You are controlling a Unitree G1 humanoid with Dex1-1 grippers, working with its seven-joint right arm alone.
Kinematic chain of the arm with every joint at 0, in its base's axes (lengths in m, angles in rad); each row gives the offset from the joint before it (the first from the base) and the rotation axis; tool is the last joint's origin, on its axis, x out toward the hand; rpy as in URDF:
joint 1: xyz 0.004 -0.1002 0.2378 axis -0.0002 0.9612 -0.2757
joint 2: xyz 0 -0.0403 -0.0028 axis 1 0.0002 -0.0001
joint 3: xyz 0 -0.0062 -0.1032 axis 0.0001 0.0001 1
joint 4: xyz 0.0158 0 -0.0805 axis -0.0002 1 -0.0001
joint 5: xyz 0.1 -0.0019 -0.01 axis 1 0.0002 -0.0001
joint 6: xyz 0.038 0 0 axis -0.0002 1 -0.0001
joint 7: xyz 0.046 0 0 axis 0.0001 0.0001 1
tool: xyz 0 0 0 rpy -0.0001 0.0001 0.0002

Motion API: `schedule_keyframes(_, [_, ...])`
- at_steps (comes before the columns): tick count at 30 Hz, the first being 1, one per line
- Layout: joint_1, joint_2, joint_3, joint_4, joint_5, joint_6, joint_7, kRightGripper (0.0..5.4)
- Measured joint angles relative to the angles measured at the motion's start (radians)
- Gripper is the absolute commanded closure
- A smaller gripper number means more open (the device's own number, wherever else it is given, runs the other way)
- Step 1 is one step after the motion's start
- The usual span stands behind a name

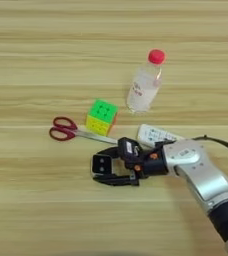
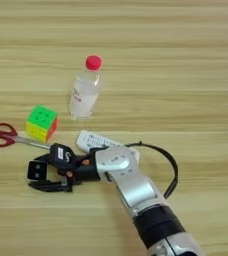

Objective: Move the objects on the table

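Wide light-brown wooden desk [image 1: 31, 210]. Clear red-capped plastic bottle [image 1: 145, 88] standing far side. White grey-buttoned remote [image 1: 155, 135] partly under forearm. Red-handled scissors [image 1: 66, 129] beside colourful puzzle cube [image 1: 102, 117]. Black two-fingered pincer [image 1: 100, 173] clasping nothing.

Bench [image 1: 31, 210] — light-brown wood, long horizontal grain stripes, filling both views.

Lying directly on it:
- clear red-capped bottle [image 1: 146, 85], sitting farthest back
- colourful puzzle cube [image 1: 102, 117], resting left of and nearer than the bottle
- red-handled scissors [image 1: 71, 131], lying just left of the cube, blades pointing right
- white remote with grey buttons [image 1: 155, 135], lying right of the cube, partly hidden
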Motion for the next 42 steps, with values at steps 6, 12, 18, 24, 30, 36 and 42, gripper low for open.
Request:
schedule_keyframes(6, [0.053,-0.074,-0.065,-0.094,0.095,0.020,0.079,2.93])
schedule_keyframes(12, [0.107,-0.141,-0.107,-0.091,0.121,0.010,0.134,2.93])
schedule_keyframes(18, [0.135,-0.173,-0.110,-0.020,0.102,-0.052,0.149,2.93])
schedule_keyframes(24, [0.118,-0.172,-0.099,0.025,0.094,-0.120,0.148,2.93])
schedule_keyframes(30, [0.108,-0.172,-0.092,0.038,0.087,-0.133,0.140,2.05])
schedule_keyframes(36, [0.110,-0.165,-0.112,-0.029,0.138,-0.067,0.133,1.29])
schedule_keyframes(42, [0.095,-0.126,-0.191,-0.148,0.298,0.007,0.126,0.56])
